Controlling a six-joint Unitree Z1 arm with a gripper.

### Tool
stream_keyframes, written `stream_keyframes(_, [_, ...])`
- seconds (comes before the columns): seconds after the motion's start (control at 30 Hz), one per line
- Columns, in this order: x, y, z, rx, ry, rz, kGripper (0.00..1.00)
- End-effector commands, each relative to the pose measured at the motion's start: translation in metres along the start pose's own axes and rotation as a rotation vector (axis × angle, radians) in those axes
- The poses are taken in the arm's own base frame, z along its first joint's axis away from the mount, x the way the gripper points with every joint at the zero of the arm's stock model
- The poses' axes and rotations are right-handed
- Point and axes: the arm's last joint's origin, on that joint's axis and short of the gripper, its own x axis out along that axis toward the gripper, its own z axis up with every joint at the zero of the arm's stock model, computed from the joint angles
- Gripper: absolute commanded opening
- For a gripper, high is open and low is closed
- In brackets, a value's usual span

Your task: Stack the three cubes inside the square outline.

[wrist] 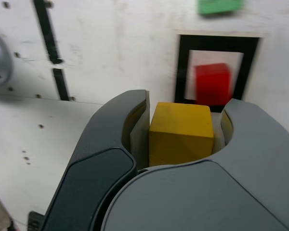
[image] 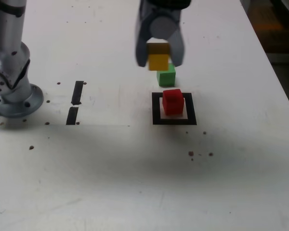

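Red cube (image: 173, 101) sitting inside the black square outline (image: 157, 109), open air above it, green cube (image: 166, 75) just behind the outline, hand (image: 159, 57) clamped on a yellow cube (image: 158, 61) hanging above the green one, bare counter (image: 135, 178) in front, arm base (image: 12, 91) far at the exterior view's left.

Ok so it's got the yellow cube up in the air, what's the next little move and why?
Probably carry the yellow cube over the red cube and lower it on top. The gripper is shut on it above the table, the red one already sits inside the outline, and the green cube waits just outside.
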Motion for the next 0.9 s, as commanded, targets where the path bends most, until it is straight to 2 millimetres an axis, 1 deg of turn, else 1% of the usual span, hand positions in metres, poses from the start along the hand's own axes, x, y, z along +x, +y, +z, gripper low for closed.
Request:
stream_keyframes(0.0, [-0.017, 0.000, 0.011, -0.003, -0.077, -0.008, 0.13])
stream_keyframes(0.23, [-0.002, 0.004, 0.024, -0.014, -0.042, -0.010, 0.13])
stream_keyframes(0.4, [0.017, 0.006, 0.034, -0.013, -0.001, -0.025, 0.13])
stream_keyframes(0.63, [0.043, 0.004, 0.042, -0.020, 0.023, -0.033, 0.13])
stream_keyframes(0.87, [0.060, 0.006, 0.046, -0.032, 0.032, -0.044, 0.13])
